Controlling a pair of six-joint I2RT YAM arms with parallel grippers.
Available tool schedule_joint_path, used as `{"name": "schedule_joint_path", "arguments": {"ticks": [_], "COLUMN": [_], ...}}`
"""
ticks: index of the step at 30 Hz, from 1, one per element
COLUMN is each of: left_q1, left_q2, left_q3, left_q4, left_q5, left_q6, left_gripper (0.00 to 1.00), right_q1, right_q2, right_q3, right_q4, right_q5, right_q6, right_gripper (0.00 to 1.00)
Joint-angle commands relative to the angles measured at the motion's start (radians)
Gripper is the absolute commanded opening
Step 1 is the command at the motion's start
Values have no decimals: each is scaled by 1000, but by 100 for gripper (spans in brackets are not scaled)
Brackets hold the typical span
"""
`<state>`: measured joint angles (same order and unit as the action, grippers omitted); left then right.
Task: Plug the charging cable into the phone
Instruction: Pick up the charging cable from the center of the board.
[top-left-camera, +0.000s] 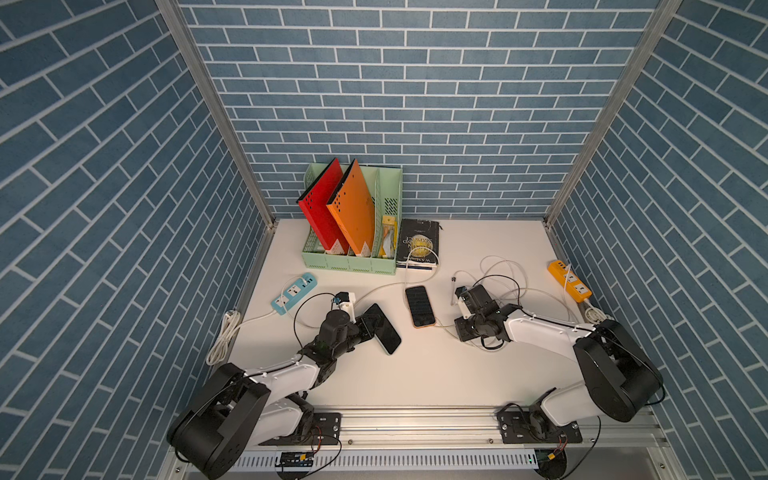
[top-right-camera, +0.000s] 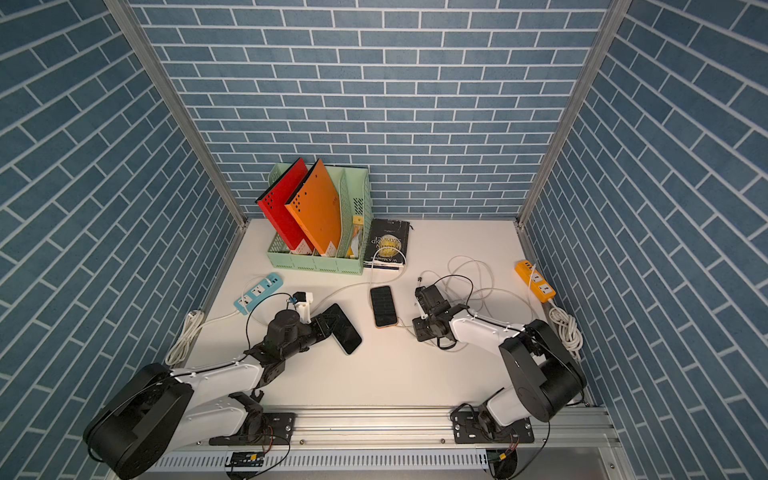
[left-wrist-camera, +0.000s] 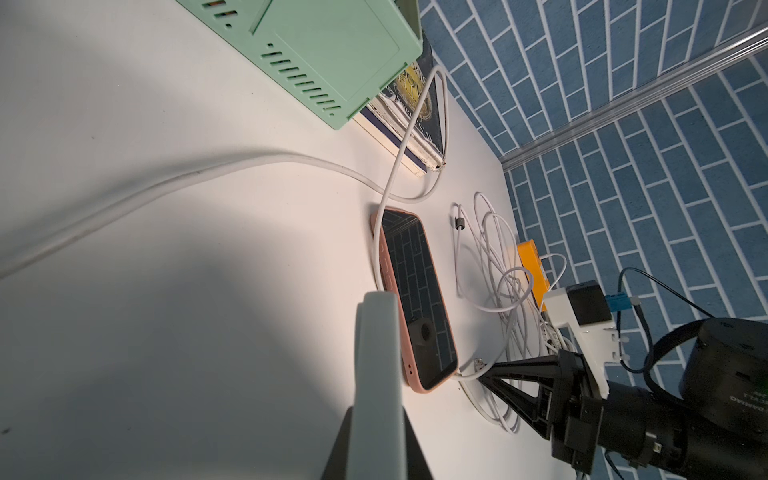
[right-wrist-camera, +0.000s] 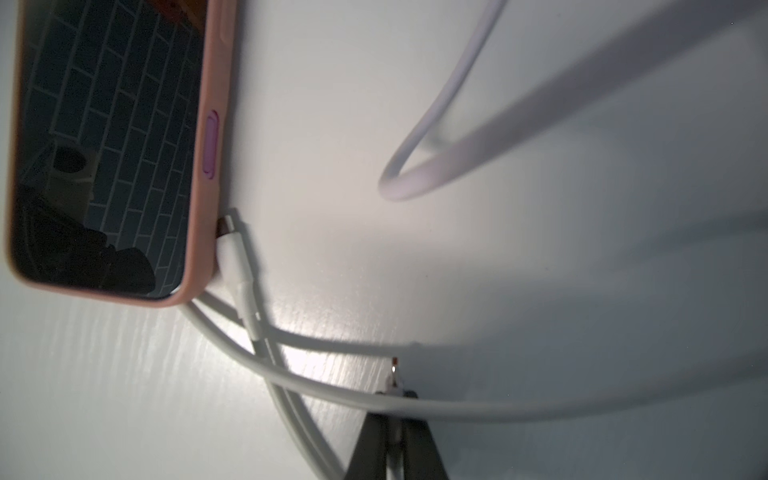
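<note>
Bimanual plugging: the plug is gripped and insertion is not yet begun.

The right gripper (right-wrist-camera: 395, 395) stands low over the table (top-left-camera: 415, 374). Its jaws are pinched tight on the plug (right-wrist-camera: 394, 370) of the white charging cable (right-wrist-camera: 392, 451), and the metal tip projects just past the fingertips. The left gripper (top-left-camera: 374, 327) is clamped on a dark phone (top-left-camera: 386, 334), held tilted off the table, left of its middle.

A cased phone (top-left-camera: 419, 306) lies flat, screen up, near the middle of the table and just beside the right gripper. A spare plug (right-wrist-camera: 232, 249) rests along its side edge near the corner and is not inserted. Loose cables (top-left-camera: 498, 282) are heaped toward the right edge, and one cable loop (right-wrist-camera: 540, 409) crosses right at the right gripper's fingertips.

The raised phone is to take the plug, since it is presented by the other arm.

For a clean insertion:
- Raise the plug clear of the crossing loop first, so that nothing snags.
- Keep the tip straight in the grip.
- Turn the phone's port end toward the plug.
- Bring the tip in line with the port before contact, then press along that line only.
- Watch for drag from the heaped slack, which may twist the plug.
</note>
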<state>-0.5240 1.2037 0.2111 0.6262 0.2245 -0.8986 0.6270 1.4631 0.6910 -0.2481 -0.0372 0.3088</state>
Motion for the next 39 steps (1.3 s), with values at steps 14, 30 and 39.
{"name": "schedule_joint_path", "arguments": {"ticks": [14, 30, 39], "left_q1": [8, 39, 163], "left_q2": [-28, -25, -40], "left_q3": [166, 296, 392], "left_q4": [-202, -244, 6], "left_q5": [-35, 1, 268], "left_q6": [101, 161, 109], "left_gripper": [0, 0, 0], "right_q1": [57, 120, -48], "right_q2": [-151, -136, -245], "right_q3": [118, 196, 214], "right_q4": [-299, -106, 385], "right_q5": [-50, -367, -745], "right_q6": [-54, -101, 94], "right_gripper": [0, 0, 0]}}
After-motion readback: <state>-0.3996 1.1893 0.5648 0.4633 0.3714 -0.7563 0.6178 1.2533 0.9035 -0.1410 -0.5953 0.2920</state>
